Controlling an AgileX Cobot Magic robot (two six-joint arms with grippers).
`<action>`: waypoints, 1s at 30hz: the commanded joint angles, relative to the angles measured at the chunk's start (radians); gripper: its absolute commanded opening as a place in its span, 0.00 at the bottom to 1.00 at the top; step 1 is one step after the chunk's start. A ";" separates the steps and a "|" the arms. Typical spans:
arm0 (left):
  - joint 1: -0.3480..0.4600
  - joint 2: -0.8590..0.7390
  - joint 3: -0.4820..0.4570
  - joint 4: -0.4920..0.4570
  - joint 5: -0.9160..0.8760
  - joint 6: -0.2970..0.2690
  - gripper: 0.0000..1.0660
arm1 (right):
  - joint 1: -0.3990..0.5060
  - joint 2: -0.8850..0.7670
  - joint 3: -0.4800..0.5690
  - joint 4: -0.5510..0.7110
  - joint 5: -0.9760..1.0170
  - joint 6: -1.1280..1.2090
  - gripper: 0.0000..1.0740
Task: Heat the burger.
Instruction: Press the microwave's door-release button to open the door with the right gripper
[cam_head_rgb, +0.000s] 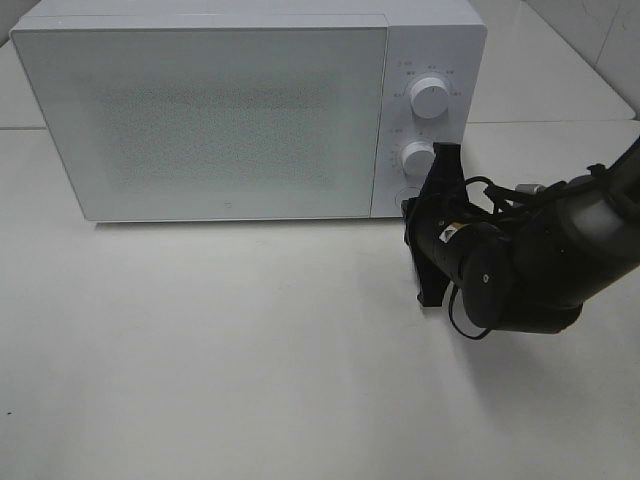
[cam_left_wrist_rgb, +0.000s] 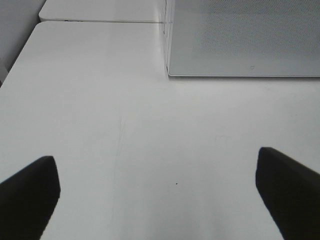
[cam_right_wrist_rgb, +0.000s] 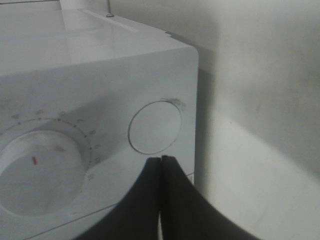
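Zero views are showing the burger: the microwave (cam_head_rgb: 230, 110) door is sitting shut and opaque, so I can't tell whether it's inside. Right gripper (cam_right_wrist_rgb: 161, 162) is pointing fingers pressed together, gripping nothing, with the round button (cam_right_wrist_rgb: 155, 127) just ahead of its tips and the lower dial (cam_right_wrist_rgb: 40, 172) beside them; contact unclear. I'm guessing heating isn't running yet. Left gripper (cam_left_wrist_rgb: 155, 162) is hovering wide open, empty, over the table (cam_left_wrist_rgb: 100, 100).

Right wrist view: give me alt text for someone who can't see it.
The right gripper, its black fingers pressed together, points at the round white button on the white microwave, beside a white dial with a red mark.
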 joint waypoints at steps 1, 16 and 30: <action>-0.003 -0.023 0.003 -0.011 -0.005 -0.003 0.94 | -0.004 0.006 -0.011 -0.001 0.001 0.008 0.00; -0.003 -0.023 0.003 -0.011 -0.005 -0.003 0.94 | -0.027 0.056 -0.060 -0.015 -0.016 -0.003 0.00; -0.003 -0.021 0.003 -0.011 -0.005 -0.003 0.94 | -0.027 0.099 -0.104 -0.002 -0.017 -0.024 0.00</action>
